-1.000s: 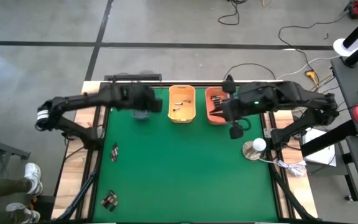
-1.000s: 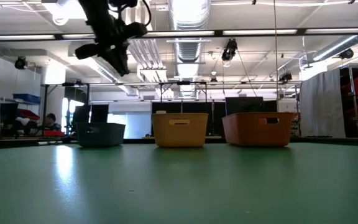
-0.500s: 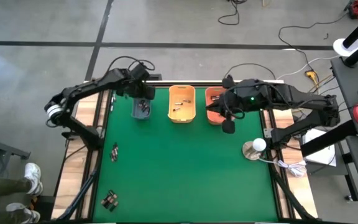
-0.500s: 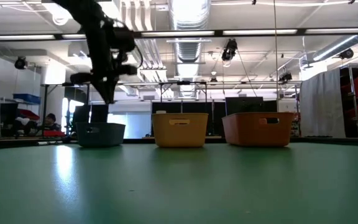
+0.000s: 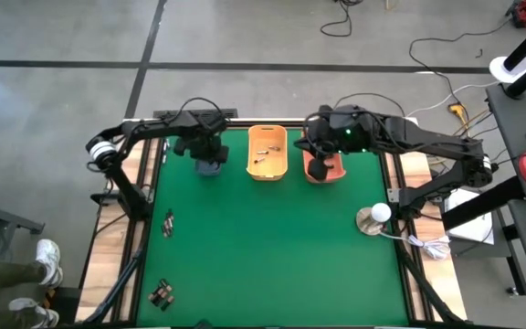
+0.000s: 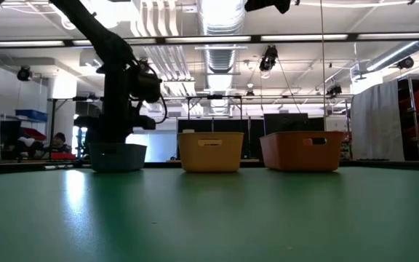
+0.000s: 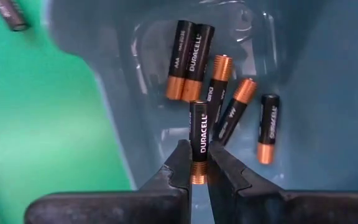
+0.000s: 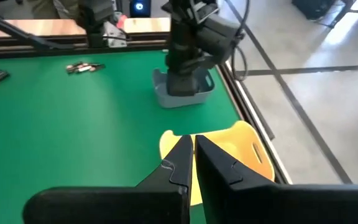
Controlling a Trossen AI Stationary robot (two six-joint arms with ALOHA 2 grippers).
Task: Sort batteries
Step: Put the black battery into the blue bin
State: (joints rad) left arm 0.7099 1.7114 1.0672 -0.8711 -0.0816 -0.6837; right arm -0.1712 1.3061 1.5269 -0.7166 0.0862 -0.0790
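Held battery [image 7: 197, 142]: black/copper cell, pinched at its copper end between L gripper [image 7: 196, 163] fingertips, jaws closed on it. Cell stands out lengthwise from the tips, hanging inside the grey-blue bin [image 7: 328, 93], above the bin floor.

Grey-blue bin contents, left wrist view: five more black/copper cells [image 7: 190, 60] on the floor, i.e. two side by side touching, two slanted just beside the held cell, one apart nearer the bin wall. One dark cell [image 7: 10, 14] lies outside the bin on the green mat [image 7: 48, 124].

High view: L gripper [image 5: 210, 151] is down in the grey-blue bin [image 5: 210, 166] at the far-left end of the bin row. Yellow bin [image 5: 268, 152] in the middle holds a few small cells [image 5: 265, 151]; count unclear. Orange bin [image 5: 323, 164] to the right, partly covered by R arm; contents cannot be told.

R gripper [image 8: 192, 163]: jaws closed, nothing held. In the high view it sits [image 5: 319, 153] over the orange bin; right wrist view looks past its fingers across the yellow bin [image 8: 241, 152].

Loose batteries on mat, well apart from the bins: small group [image 5: 167, 222] near the left edge, second group [image 5: 161, 293] at the near-left corner.

Low view: the three bins stand in a row at the far table edge, L arm [image 6: 115, 94] reaching down into the grey-blue one [image 6: 117, 156].
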